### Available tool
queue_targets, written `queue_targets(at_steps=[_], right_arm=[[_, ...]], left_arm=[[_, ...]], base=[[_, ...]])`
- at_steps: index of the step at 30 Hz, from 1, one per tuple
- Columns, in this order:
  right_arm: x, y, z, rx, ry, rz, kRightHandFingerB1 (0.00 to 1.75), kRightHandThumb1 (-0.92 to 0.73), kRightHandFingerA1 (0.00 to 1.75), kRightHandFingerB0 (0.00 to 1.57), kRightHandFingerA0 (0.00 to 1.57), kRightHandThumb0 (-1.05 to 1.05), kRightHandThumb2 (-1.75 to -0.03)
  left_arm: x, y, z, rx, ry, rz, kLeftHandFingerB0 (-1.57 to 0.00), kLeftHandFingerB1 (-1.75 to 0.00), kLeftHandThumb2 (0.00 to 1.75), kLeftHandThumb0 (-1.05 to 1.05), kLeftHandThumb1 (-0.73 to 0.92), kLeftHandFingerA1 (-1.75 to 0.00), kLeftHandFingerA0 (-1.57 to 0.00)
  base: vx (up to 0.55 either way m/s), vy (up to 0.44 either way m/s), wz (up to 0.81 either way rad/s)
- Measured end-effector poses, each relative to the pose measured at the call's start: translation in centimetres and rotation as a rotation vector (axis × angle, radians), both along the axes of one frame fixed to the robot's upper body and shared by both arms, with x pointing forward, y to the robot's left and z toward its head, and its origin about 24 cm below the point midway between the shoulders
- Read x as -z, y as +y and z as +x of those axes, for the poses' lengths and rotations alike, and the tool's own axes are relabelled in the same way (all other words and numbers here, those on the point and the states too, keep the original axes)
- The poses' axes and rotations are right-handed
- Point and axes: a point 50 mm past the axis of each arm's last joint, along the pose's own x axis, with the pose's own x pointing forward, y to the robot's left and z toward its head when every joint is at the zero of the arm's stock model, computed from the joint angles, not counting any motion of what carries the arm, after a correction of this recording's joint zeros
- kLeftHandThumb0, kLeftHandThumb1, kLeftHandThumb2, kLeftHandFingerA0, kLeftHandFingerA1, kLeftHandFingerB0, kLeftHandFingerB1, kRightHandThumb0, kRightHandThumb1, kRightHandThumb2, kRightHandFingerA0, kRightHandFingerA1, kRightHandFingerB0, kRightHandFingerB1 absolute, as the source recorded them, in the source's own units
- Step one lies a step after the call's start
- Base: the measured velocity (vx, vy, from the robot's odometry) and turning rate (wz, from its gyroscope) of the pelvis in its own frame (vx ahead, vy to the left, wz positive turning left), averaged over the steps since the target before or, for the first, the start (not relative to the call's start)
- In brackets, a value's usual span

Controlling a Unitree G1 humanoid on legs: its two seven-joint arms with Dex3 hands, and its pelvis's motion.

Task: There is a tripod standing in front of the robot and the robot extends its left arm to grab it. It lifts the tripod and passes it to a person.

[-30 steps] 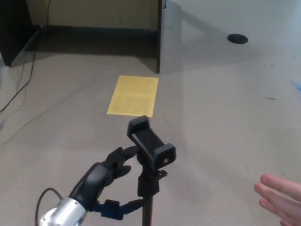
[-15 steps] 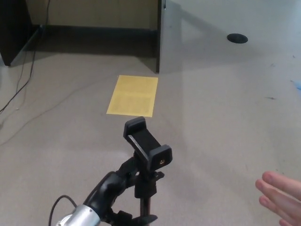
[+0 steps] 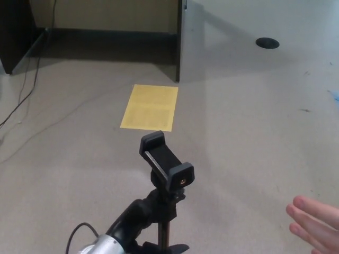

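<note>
one black left hand (image 3: 139,218) is clamped on the tripod (image 3: 166,174) stem, a person's hand (image 3: 313,225) open nearby.

Premises present as an office or lab workroom: bare grey hard floor (image 3: 254,132) throughout, dark desk panel (image 3: 179,42) at 12 o'clock with dark skirting behind it, loose cable (image 3: 24,90) trailing at 10 o'clock, round floor port (image 3: 267,43) at 1 o'clock, yellow sheet (image 3: 150,107) centrally.
</note>
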Motion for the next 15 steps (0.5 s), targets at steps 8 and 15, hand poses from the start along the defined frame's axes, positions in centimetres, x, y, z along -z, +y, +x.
queue_targets(at_steps=[8,15], right_arm=[[-0.3,0.1,0.6,-0.005,-0.011,0.001,0.35,-0.71,0.44,0.44,0.69,-0.38,-0.61],[-0.2,0.1,0.4,-0.005,-0.001,0.002,0.35,-0.72,0.43,0.43,0.67,-0.38,-0.61]], left_arm=[[-0.1,-1.7,0.0,0.034,-0.008,-0.03,-0.57,-0.41,0.65,-0.16,0.84,-0.62,-0.98],[-0.4,-2.4,-0.8,0.056,-0.023,-0.082,-0.82,-0.93,0.75,-0.07,0.79,-1.17,-0.87]], base=[[0.0,0.0,0.0],[0.0,0.0,0.0]])
